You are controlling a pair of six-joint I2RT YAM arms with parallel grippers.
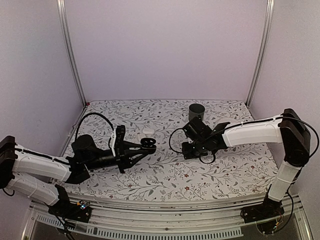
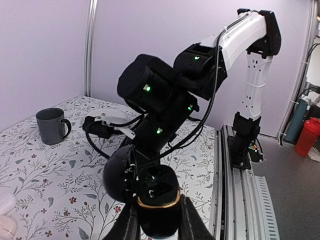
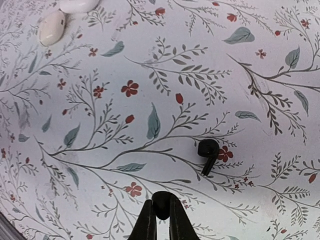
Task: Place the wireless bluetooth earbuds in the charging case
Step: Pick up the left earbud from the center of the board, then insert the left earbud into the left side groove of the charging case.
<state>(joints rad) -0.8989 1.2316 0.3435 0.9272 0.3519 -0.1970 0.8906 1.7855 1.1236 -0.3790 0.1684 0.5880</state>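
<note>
One loose black earbud (image 3: 208, 152) near the right tool (image 3: 160, 210), grey mug (image 1: 196, 110) beyond.

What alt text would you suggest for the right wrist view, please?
The right end effector, at the bottom edge, is shut on a small black earbud above a floral tablecloth. A second black earbud lies on the cloth just beyond it to the right; white rounded objects sit near the top left corner.
</note>
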